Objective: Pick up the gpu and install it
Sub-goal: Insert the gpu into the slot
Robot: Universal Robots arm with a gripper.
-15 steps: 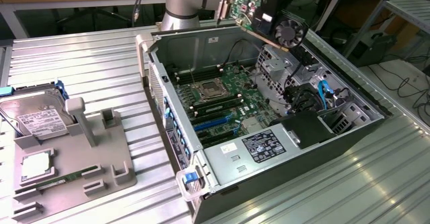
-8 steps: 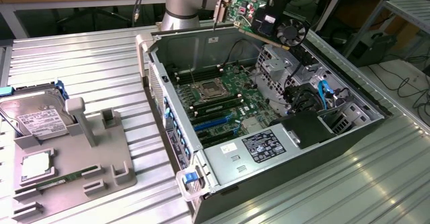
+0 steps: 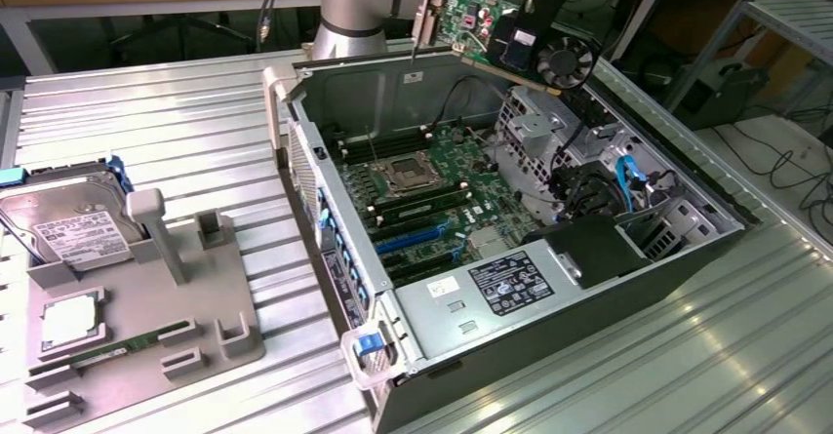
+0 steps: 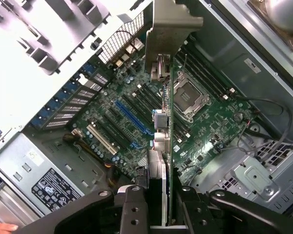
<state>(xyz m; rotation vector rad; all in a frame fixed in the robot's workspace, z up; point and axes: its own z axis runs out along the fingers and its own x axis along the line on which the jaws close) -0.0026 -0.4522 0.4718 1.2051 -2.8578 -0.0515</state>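
Bare sheet metal with a dull sheen is seen in the ribbed silver tabletop [image 3: 170,132]. Matt grey sheet metal is used for the open computer case [image 3: 371,93]. The green gpu card [image 3: 508,34] is made of glossy circuit board, fitted with a black plastic fan [image 3: 567,60] and a pale, smooth metal bracket [image 4: 173,29], and is clamped by black matt-finished fingers [image 4: 132,209]. The grey holder tray [image 3: 195,307] is moulded in matt plastic; a white paper label [image 3: 76,236] is borne by the silver metal hard drive [image 3: 53,208].

Work surface: a ribbed metal table [image 3: 156,132] (corrugated sheet top). Two items rest directly on it. An open computer case [image 3: 612,302] lies on its side toward the exterior view's right. A grey plastic parts fixture [image 3: 195,288] sits flat toward the exterior view's left, just beside the case.
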